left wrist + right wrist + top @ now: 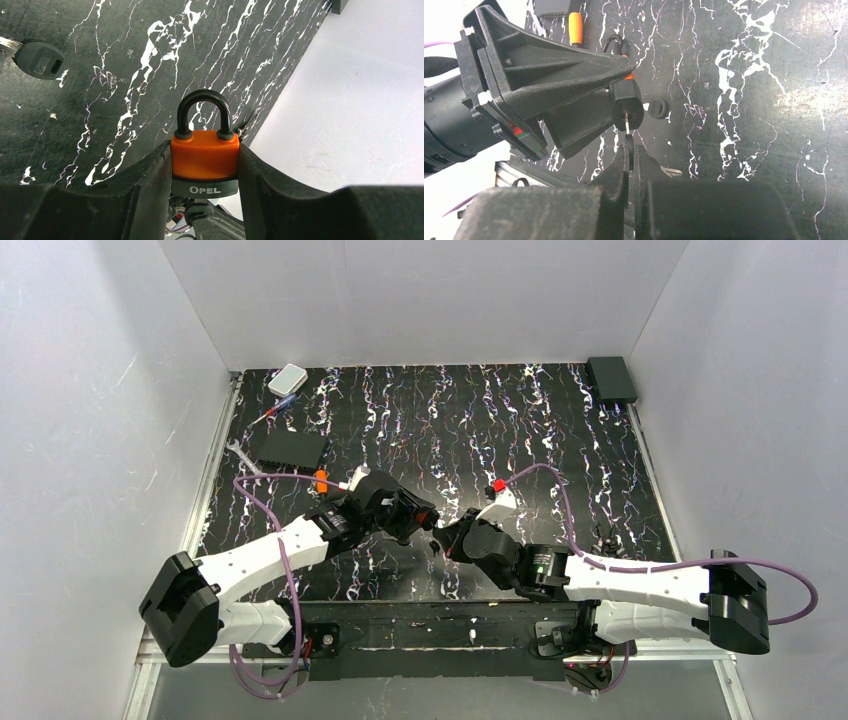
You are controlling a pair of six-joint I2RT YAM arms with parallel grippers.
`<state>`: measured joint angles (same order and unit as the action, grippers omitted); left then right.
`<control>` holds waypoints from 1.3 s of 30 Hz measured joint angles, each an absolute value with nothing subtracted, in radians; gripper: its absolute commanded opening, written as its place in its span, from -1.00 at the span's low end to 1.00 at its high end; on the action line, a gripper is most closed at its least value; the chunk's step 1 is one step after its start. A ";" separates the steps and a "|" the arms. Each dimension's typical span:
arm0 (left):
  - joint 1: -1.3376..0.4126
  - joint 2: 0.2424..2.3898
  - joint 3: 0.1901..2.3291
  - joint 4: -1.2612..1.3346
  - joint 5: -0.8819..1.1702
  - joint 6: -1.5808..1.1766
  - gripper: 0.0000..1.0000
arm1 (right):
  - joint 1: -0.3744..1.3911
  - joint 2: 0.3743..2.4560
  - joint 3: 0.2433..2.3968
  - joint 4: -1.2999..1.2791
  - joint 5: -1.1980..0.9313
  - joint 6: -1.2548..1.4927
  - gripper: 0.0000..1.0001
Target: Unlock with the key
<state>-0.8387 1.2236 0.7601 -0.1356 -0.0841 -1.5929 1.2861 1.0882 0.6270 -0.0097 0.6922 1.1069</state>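
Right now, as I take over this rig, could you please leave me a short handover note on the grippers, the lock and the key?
Left gripper: clamped on the orange padlock, keyhole end facing the right arm.
Right gripper: shut on the key, blade in line with the keyhole, tip at or just inside it.
Done: lock and key both in hand and brought together.
Left: push the key home and turn it; the shackle sits closed in the body.
A second key lies on the table.
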 measured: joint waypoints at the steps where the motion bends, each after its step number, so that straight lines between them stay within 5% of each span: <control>1: -0.841 1.224 0.760 -0.134 -0.090 -1.594 -1.00 | 1.287 1.088 0.629 -0.016 0.695 1.117 -0.97; 13: -0.876 1.224 0.759 -0.112 -0.140 -1.614 -1.00 | 1.274 1.084 0.680 -0.134 0.692 1.233 -0.97; 26: -0.891 1.253 0.770 -0.109 -0.147 -1.621 -1.00 | 1.259 1.089 0.692 -0.122 0.663 0.926 -0.97; 39: -0.918 1.278 0.783 -0.069 -0.165 -1.650 -1.00 | 1.160 0.967 0.610 -0.118 0.562 1.168 -0.97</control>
